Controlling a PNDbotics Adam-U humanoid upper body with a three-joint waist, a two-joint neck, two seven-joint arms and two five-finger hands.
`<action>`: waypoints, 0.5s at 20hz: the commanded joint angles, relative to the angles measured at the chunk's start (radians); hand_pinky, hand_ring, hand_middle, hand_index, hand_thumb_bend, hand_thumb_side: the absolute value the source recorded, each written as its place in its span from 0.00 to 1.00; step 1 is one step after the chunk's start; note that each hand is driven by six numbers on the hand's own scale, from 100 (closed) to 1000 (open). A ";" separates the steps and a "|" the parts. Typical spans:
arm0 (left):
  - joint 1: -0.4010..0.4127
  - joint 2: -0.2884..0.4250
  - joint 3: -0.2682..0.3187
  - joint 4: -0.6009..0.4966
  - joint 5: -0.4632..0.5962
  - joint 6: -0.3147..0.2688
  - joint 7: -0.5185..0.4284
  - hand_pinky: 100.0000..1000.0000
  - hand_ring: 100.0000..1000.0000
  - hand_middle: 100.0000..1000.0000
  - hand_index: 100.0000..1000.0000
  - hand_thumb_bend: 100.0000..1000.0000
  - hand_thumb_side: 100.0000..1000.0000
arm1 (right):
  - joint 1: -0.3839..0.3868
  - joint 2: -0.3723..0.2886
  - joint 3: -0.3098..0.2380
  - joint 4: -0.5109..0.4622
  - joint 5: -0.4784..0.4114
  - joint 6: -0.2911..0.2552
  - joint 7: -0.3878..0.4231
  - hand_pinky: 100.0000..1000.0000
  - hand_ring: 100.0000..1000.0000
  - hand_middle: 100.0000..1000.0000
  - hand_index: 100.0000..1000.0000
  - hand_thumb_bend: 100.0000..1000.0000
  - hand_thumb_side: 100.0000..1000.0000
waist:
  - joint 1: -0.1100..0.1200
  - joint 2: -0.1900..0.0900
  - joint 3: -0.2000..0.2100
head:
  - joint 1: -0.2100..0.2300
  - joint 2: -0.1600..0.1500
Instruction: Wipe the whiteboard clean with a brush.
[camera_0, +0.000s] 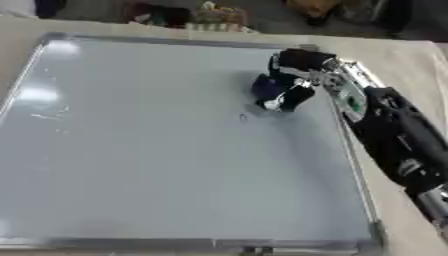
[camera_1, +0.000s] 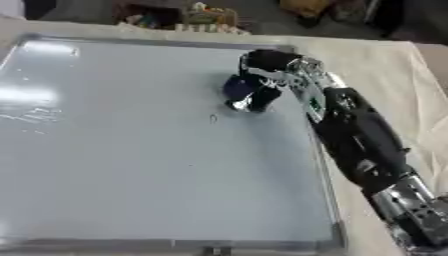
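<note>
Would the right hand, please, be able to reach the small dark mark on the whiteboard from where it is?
Probably yes: the right hand sits just above the mark, with only bare whiteboard between.

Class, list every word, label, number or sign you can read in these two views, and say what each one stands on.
No text can be read anywhere.
Whiteboard: one small dark mark, too small and blurred to read as a letter or number.
Right robot hand, curled round a dark brush: no legible label.
Arm: a green patch, nothing legible on it.
</note>
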 joint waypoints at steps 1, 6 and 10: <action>-0.008 0.006 0.000 -0.012 -0.004 0.001 -0.002 0.33 0.42 0.37 0.47 0.00 0.92 | -0.012 -0.006 0.002 -0.008 -0.005 -0.005 0.016 0.26 0.42 0.12 0.01 0.23 0.55 | 0.004 -0.015 0.001 | -0.003 -0.009; -0.009 0.006 0.000 -0.012 -0.003 0.001 -0.002 0.33 0.42 0.37 0.47 0.00 0.92 | -0.005 0.001 0.005 -0.005 -0.018 -0.012 0.042 0.27 0.42 0.12 0.04 0.27 0.60 | 0.004 -0.014 0.002 | -0.002 -0.008; -0.009 0.005 0.000 -0.011 -0.004 0.002 -0.004 0.34 0.42 0.37 0.47 0.00 0.92 | 0.006 -0.002 0.008 -0.021 -0.055 -0.011 0.063 0.26 0.41 0.11 0.05 0.27 0.61 | 0.003 -0.013 0.003 | 0.000 -0.007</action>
